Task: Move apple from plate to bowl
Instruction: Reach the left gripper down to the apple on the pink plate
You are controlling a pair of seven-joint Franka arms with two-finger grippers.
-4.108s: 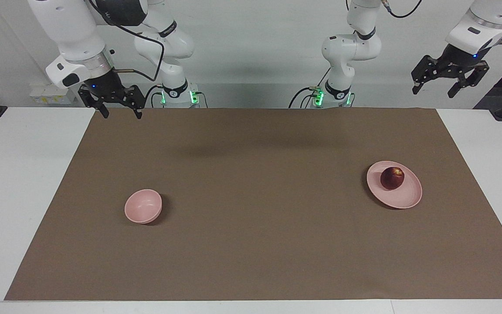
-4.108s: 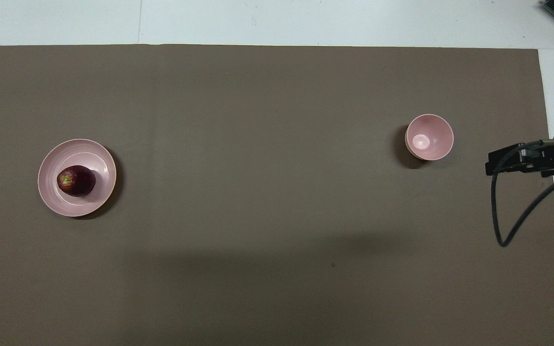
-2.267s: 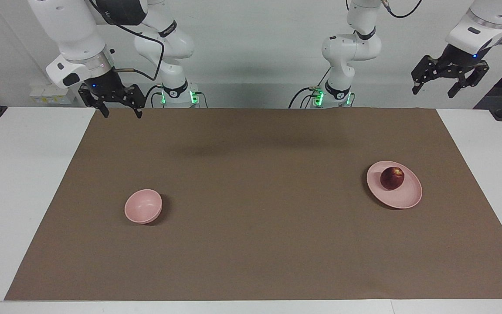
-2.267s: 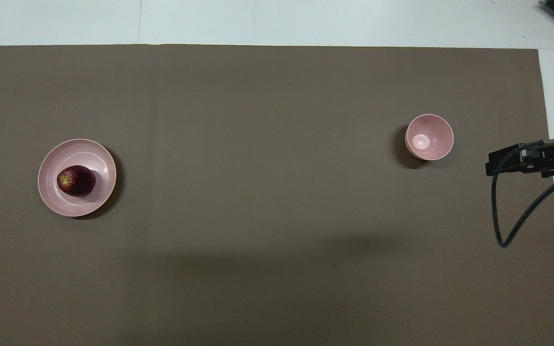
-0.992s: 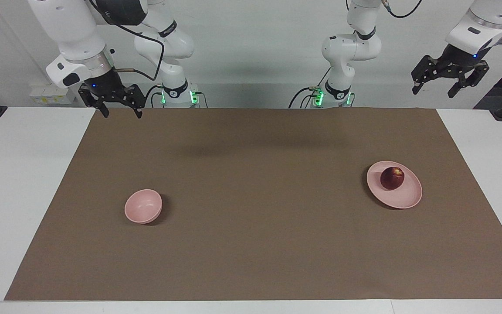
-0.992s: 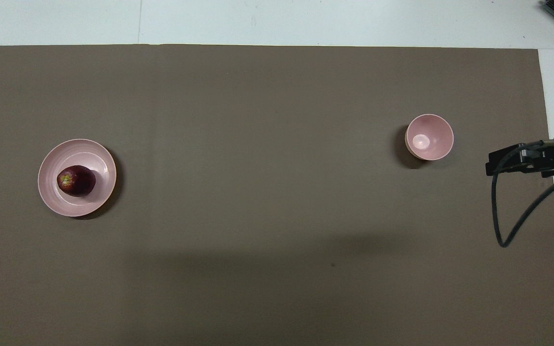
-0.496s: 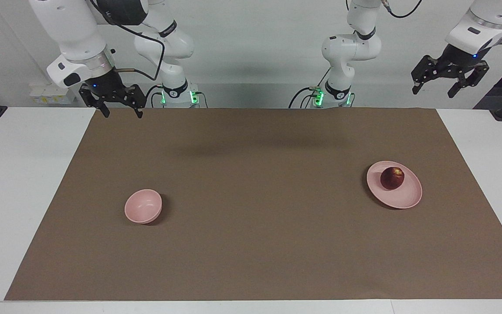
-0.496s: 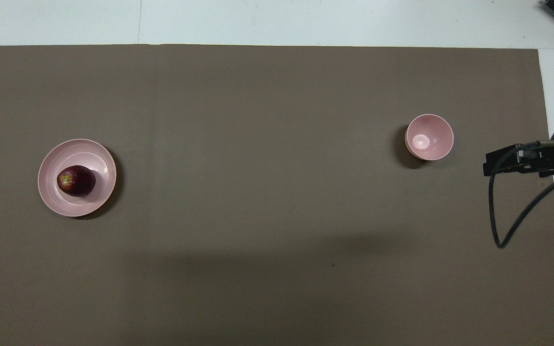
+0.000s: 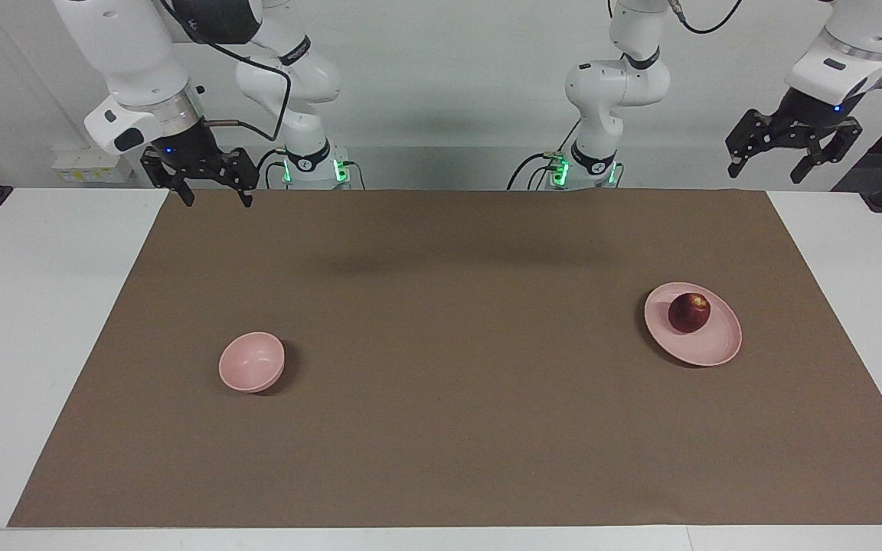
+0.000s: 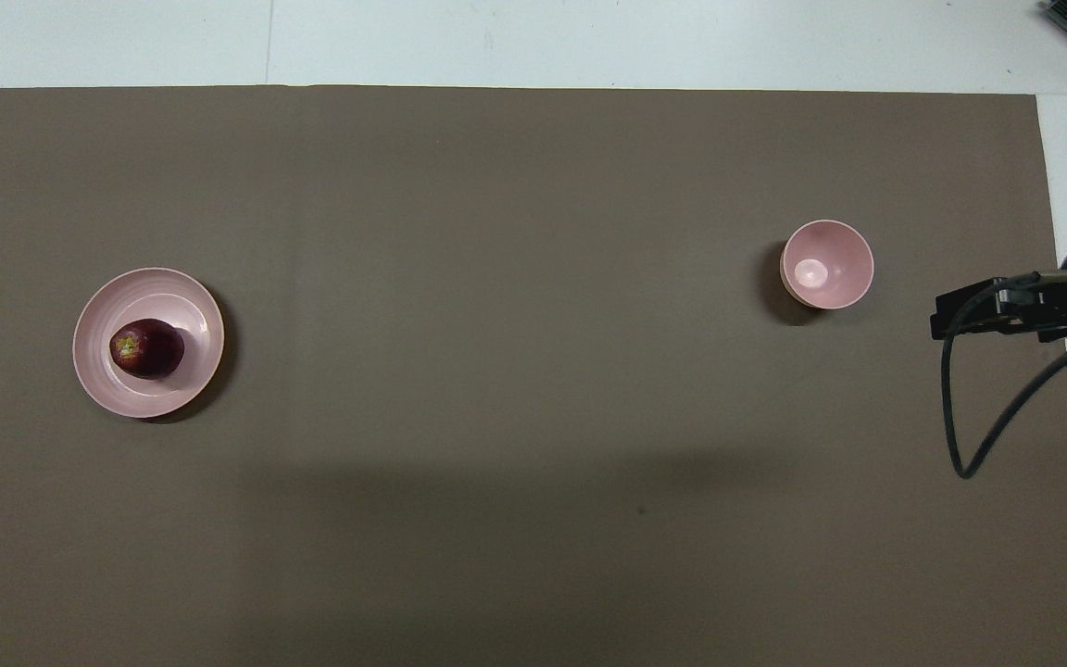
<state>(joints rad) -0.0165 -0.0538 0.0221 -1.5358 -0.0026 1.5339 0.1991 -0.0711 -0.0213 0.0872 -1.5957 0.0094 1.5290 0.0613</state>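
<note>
The dark red apple [image 9: 689,312] [image 10: 146,348] lies on the pale pink plate [image 9: 705,348] [image 10: 191,306] toward the left arm's end of the table. The small pale pink bowl [image 9: 252,361] [image 10: 827,264] stands empty toward the right arm's end. My left gripper [image 9: 767,170] hangs open and empty, high in the air over the mat's edge at the left arm's end; only its tip shows at the edge of the overhead view. My right gripper [image 9: 215,200] hangs open and empty in the air over the mat's edge at the right arm's end.
A brown mat [image 9: 456,383] covers most of the white table [image 9: 27,306]. A black cable [image 10: 978,417] loops under the right arm at the mat's edge in the overhead view.
The left gripper has come down a little and moved slightly inward. The right gripper has shifted very slightly. The apple, plate and bowl have not moved.
</note>
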